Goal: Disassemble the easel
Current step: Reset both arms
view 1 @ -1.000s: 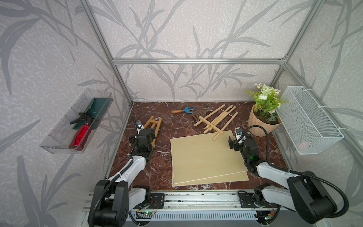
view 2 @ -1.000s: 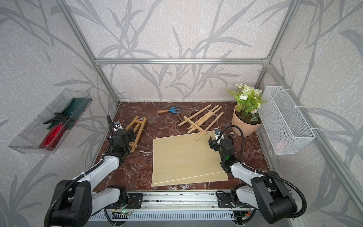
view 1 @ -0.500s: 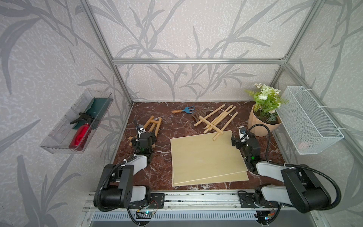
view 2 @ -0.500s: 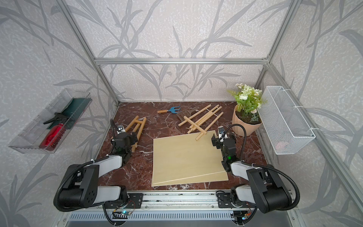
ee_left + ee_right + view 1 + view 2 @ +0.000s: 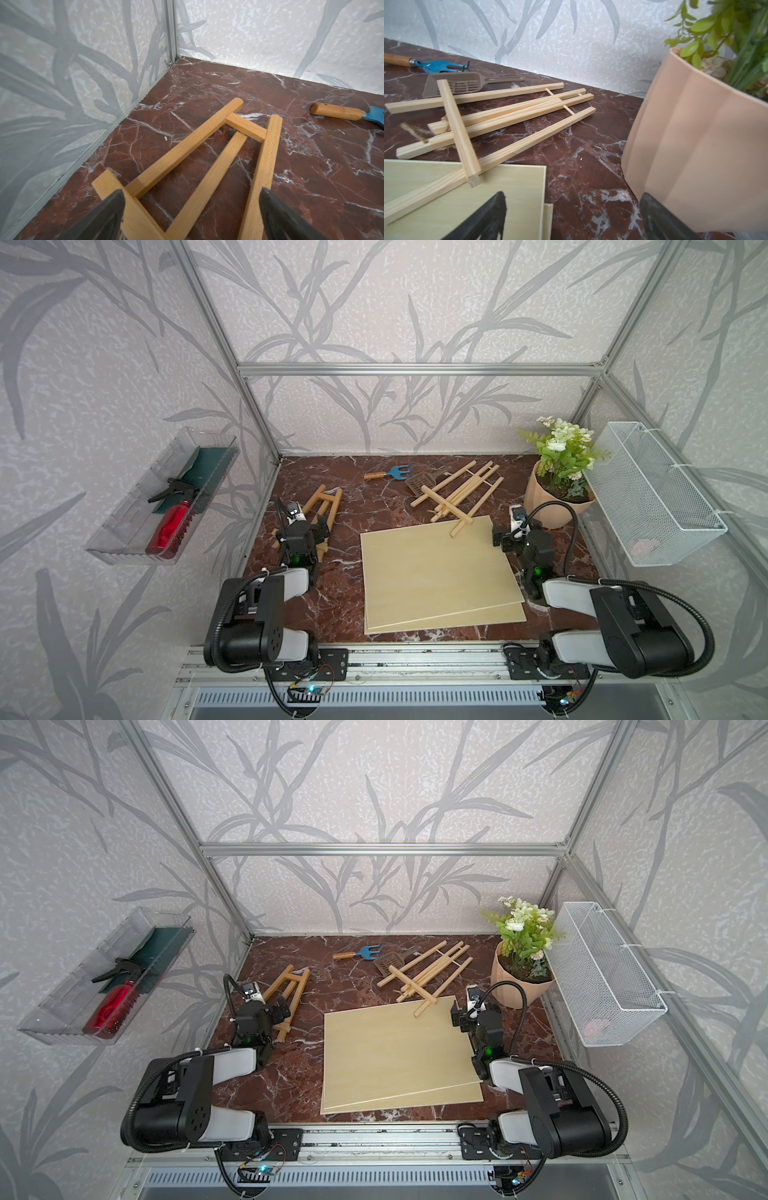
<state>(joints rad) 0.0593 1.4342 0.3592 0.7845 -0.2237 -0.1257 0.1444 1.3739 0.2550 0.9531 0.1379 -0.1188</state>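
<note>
While both grippers stand wide open and empty, the work lies in two places on the red-brown marbled desk (image 5: 340, 597). The left gripper (image 5: 191, 192) hovers low over the small honey-coloured wooden A-frame easel (image 5: 209, 172), which lies flat near the left wall, and its jaws straddle the frame's wide end. Whether they touch the wood I cannot tell. The right gripper (image 5: 572, 195) hangs over a corner of the pale square plywood sheets (image 5: 446, 197), just beside the ribbed peach flower pot (image 5: 695, 145). Ahead of it lies the larger pale pine stick easel (image 5: 517, 112), folded, with one leg tip on the sheets.

The step looks like a first grasp. Best to close on a single leg near a joint, not across the whole frame, then pull along the joint's axis while the other arm pins the rest.
</note>
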